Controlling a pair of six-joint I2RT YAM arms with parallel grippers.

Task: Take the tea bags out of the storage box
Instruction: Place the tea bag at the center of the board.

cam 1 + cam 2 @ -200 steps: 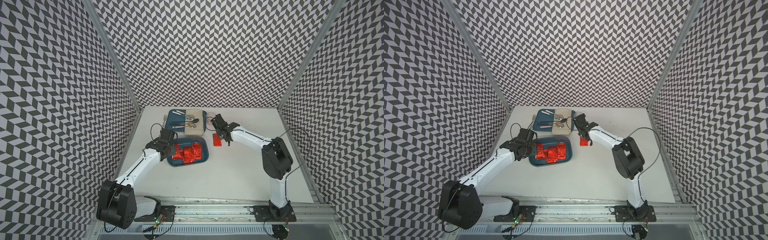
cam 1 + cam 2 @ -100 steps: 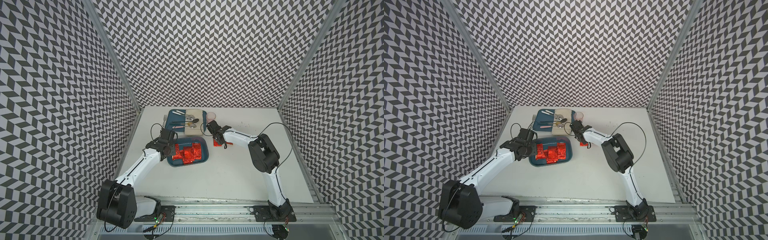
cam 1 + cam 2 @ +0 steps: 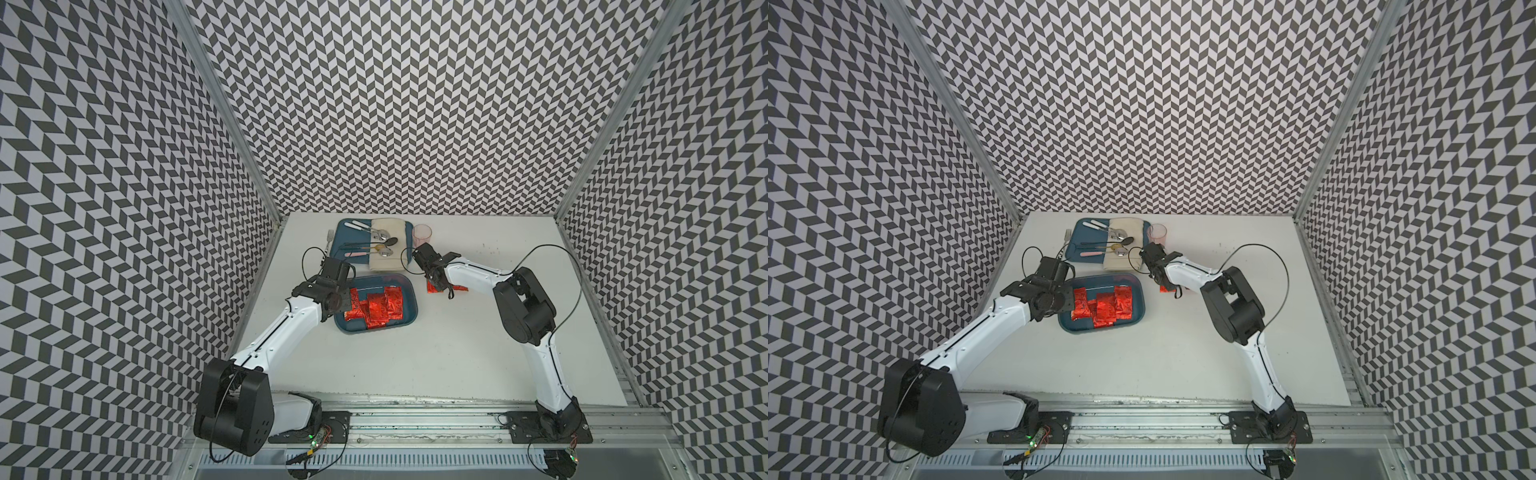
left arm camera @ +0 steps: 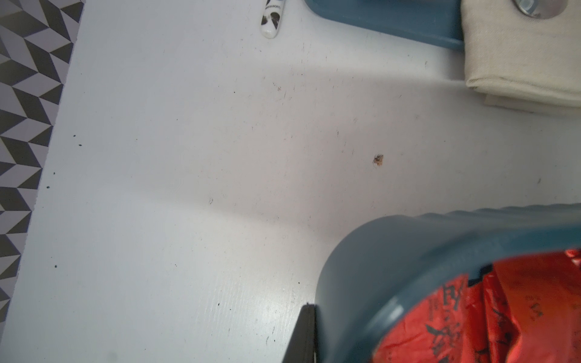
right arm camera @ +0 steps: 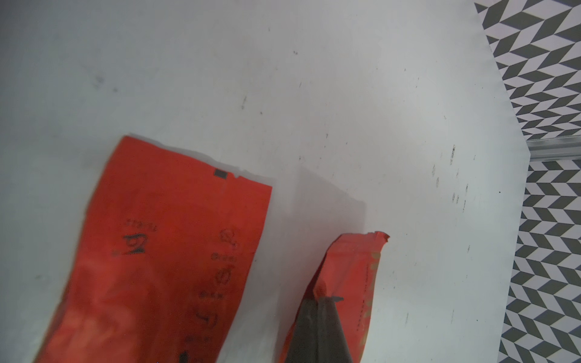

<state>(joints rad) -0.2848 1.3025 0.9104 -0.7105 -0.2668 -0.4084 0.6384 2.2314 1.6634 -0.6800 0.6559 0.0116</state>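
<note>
**Top views.** In both, the storage box sat on the table, in front of the flat tray. Most of the tea bags lay overlapping inside it. My left gripper was at the box's left wall. My right gripper was low over the table to the box's right, with red foil at its tips.

**Left wrist view.** One dark finger lay flat against the box's outer wall. Its mate was hidden. I judged the grip clamped on that wall. Crinkled red foil showed inside.

**Right wrist view.** My fingers were together, pinching the held tea bag at one end. The loose tea bag lay flat on the table beside it, not touching.
</note>
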